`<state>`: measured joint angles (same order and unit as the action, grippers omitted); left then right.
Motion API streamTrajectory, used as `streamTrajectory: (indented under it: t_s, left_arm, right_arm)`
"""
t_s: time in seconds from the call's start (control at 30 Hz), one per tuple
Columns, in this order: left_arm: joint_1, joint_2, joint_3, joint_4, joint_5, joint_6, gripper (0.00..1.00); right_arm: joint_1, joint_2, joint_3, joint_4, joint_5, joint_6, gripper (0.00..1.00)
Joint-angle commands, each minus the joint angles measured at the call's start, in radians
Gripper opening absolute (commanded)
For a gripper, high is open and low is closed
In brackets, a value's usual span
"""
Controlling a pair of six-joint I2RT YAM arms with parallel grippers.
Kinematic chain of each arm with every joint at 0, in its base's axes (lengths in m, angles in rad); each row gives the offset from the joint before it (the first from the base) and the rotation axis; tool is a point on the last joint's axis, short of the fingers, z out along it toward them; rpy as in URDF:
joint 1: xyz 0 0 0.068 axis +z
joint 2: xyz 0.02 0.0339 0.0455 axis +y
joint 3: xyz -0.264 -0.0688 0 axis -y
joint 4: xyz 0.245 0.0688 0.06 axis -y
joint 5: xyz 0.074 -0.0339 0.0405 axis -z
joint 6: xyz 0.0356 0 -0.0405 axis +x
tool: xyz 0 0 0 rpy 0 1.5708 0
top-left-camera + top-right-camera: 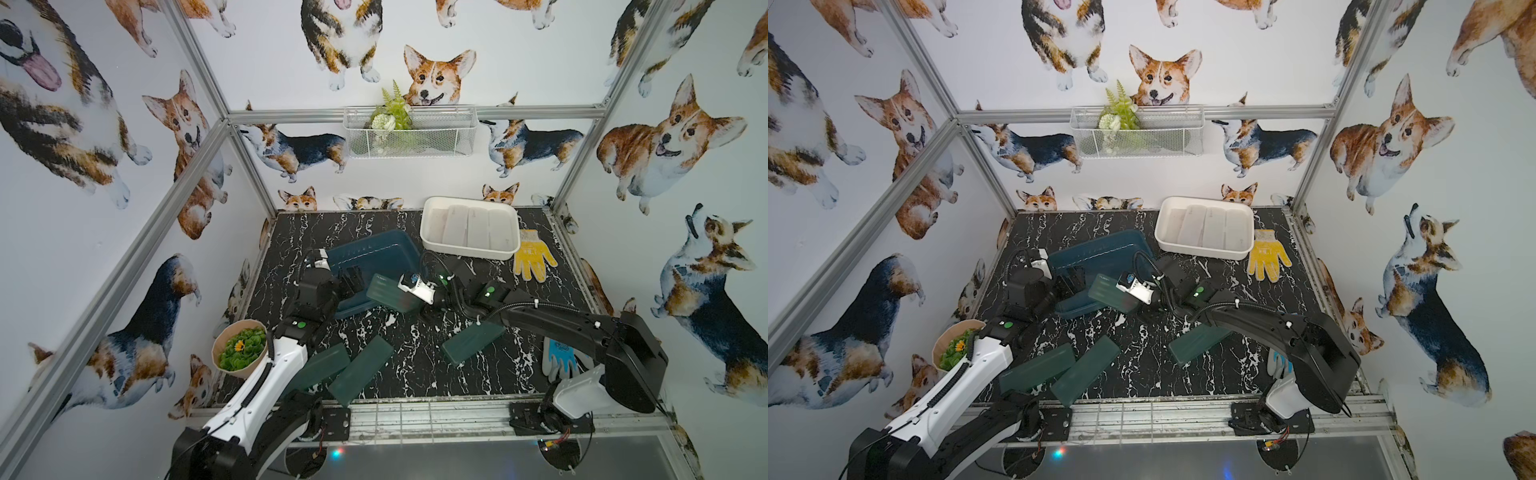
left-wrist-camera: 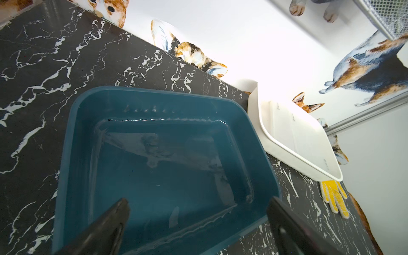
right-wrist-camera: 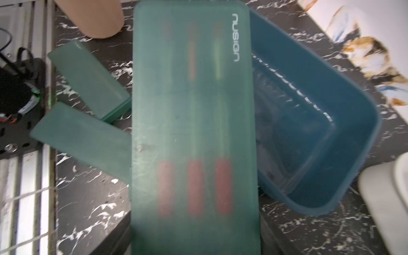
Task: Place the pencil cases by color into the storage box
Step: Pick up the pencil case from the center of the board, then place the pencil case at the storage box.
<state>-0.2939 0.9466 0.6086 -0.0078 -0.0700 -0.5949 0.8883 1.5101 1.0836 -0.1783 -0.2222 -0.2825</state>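
above black marble table [image 1: 415, 365], right tool [image 1: 409, 301] grips a green pencil case [image 1: 384, 291] while left tool [image 1: 353, 278] gapes empty.

We see the green pencil case [image 3: 194, 132] in frosted, matt translucent plastic; the teal box [image 2: 72, 154] in glossy, smooth plastic; the white box [image 1: 465, 250] in smooth plastic; the yellow glove [image 1: 533, 255] in knitted cloth; the mesh basket [image 1: 440, 137] in white wire metal; and the bench [image 1: 415, 374] black, marble-patterned.

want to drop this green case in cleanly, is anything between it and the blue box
Nothing lies in the blue box. But the left gripper, open, hangs over its near edge beside the green case held by the right gripper, and may crowd the drop.
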Motion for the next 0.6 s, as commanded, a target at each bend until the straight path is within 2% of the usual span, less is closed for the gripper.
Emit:
streamTrajectory:
  t_s: [0.0, 0.33, 0.57]
  left_arm:
    - [0.009, -0.013, 0.005, -0.011, 0.025, -0.008, 1.0]
    - [0.013, -0.012, -0.01, -0.021, 0.001, 0.041, 1.0]
    - [0.01, -0.016, -0.025, -0.044, -0.001, 0.063, 1.0]
  right_arm:
    - [-0.018, 0.054, 0.089, 0.069, 0.08, 0.073, 0.54]
    - [-0.062, 0.334, 0.411, 0.017, 0.276, 0.277, 0.53]
    - [-0.087, 0.512, 0.565, -0.028, 0.311, 0.377, 0.53]
